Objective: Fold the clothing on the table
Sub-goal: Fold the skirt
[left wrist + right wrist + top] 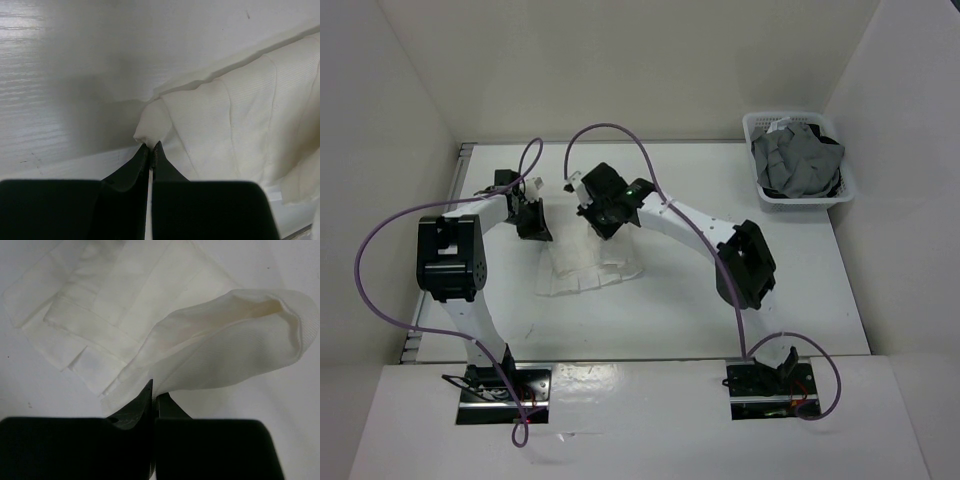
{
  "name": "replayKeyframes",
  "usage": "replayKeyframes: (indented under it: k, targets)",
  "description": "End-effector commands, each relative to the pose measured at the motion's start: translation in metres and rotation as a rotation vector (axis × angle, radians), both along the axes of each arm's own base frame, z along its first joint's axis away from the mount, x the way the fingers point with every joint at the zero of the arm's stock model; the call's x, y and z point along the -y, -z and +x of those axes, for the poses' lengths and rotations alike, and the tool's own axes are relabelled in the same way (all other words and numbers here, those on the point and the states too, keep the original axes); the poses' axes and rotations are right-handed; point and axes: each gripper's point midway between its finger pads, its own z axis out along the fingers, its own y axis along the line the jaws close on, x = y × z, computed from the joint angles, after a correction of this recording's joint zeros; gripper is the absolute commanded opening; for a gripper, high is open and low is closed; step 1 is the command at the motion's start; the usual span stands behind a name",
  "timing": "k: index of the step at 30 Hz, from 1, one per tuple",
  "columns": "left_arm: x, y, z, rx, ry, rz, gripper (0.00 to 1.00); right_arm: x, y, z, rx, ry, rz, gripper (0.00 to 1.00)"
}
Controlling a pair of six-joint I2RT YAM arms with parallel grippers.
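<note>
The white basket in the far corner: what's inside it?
A crumpled grey garment fills the basket, with something dark at one edge. Whatever lies beneath them is covered.

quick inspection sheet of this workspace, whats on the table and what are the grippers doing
surface: large white flat tabletop, a few small dark marks, no spills seen
job's things: thin white pleated skirt, partly bunched near the middle between the two arms
clutter: small white plastic basket at the far right corner, holding a crumpled grey garment
grippers: left gripper shut on a skirt corner; right gripper shut on a lifted fold of the skirt
cables: purple cables loop freely from both arms, off the skirt
surroundings: plain white walls on three sides
</note>
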Motion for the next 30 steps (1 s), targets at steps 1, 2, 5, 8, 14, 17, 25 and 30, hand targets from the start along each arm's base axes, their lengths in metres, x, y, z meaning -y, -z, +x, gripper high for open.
replayKeyframes:
  k: [1, 2, 5, 8, 14, 17, 25, 30]
  targets:
    - [0.006, 0.004, 0.001, -0.014, 0.024, -0.029, 0.00, -0.024, -0.006, -0.010, 0.004, -0.030, 0.022, 0.00]
    - [0.006, 0.004, 0.001, -0.014, 0.024, -0.029, 0.00, -0.027, -0.013, -0.007, 0.017, -0.030, 0.036, 0.00]
    - [0.006, 0.004, 0.001, -0.014, 0.024, -0.029, 0.00, -0.040, -0.010, -0.015, -0.002, -0.055, 0.049, 0.00]
    - [0.007, 0.003, 0.003, -0.004, 0.028, -0.037, 0.00, -0.053, -0.017, -0.020, 0.011, -0.070, 0.075, 0.00]
    - [0.009, 0.004, 0.002, -0.004, 0.032, -0.045, 0.00, -0.081, -0.032, -0.033, 0.024, -0.107, 0.125, 0.00]
    - [0.010, 0.003, 0.002, -0.003, 0.035, -0.054, 0.00, -0.090, -0.041, -0.036, 0.028, -0.115, 0.155, 0.00]
    - [0.014, 0.004, 0.000, -0.005, 0.037, -0.078, 0.00, -0.114, -0.036, -0.047, -0.018, -0.143, 0.204, 0.00]
    - [0.017, 0.002, 0.000, -0.004, 0.045, -0.097, 0.00, -0.131, -0.042, -0.050, -0.014, -0.148, 0.236, 0.00]
